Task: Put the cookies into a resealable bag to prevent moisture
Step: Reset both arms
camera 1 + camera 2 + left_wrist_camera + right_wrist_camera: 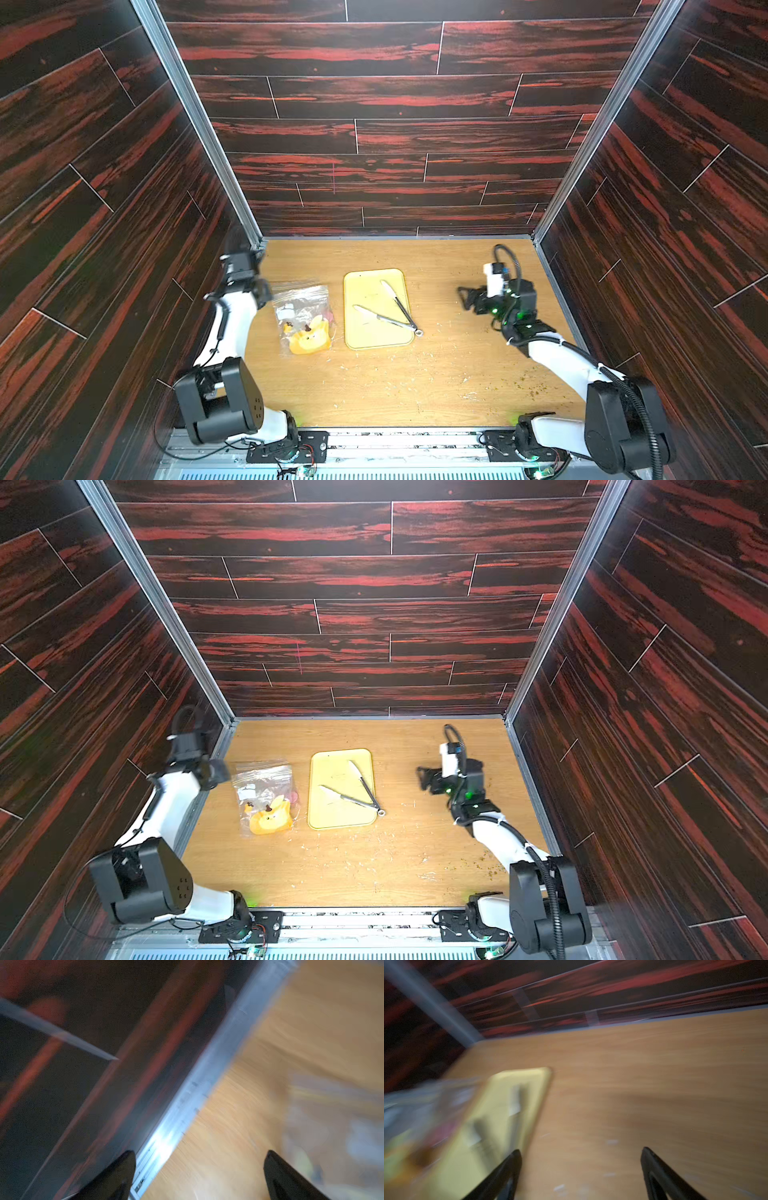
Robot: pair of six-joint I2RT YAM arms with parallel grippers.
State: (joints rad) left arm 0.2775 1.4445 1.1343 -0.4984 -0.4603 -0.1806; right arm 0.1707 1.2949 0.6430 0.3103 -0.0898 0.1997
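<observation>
My left arm (237,309) and right arm (561,360) are white tubes between bulky black joint housings; a ribbed black cable (632,400) runs along the right, green lights (519,316) glowing.

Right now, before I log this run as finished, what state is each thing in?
left gripper: jaws open, empty.
right gripper: jaws open, empty.
bag: lying flat on the table, unheld; seal not discernible.
cookies: mainly a yellow one seen through the bag.
tray: flat on table, no cookies on it.
tongs: lying on tray, arms spread apart.
</observation>
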